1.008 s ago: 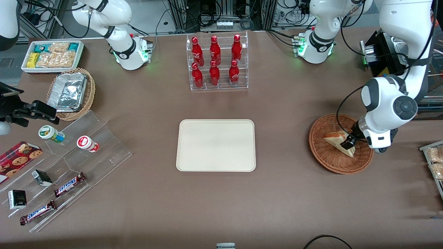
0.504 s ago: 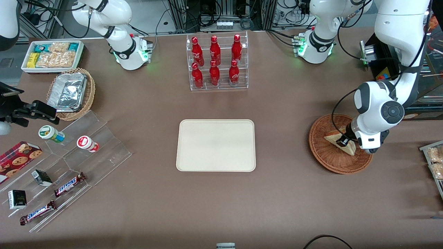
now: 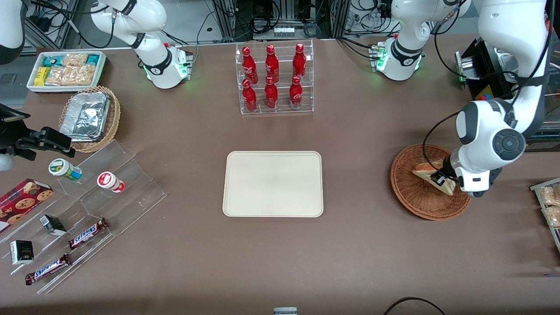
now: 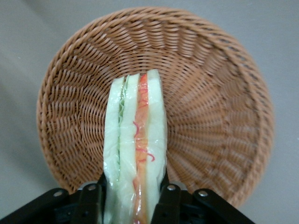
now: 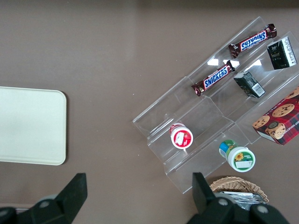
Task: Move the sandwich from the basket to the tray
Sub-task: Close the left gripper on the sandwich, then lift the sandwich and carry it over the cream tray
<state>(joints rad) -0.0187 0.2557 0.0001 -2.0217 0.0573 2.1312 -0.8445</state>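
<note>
Gripper of working left arm low over round reddish-brown wicker basket, toward working arm's end of table. Pale triangular bread sandwich in basket. Flat cream rectangular tray mid-table, bare, well apart.

Wrist view: black fingers clamped on sandwich, red-orange and green filling edge up, over basket.

sandwich: 1
basket: 1
tray: 1
gripper: 1, over the basket, clamped on the sandwich
red bottles: 6
Snickers bars: 2
round tubs: 2
small black boxes: 2
cookie box: 1
foil-container basket: 1
</note>
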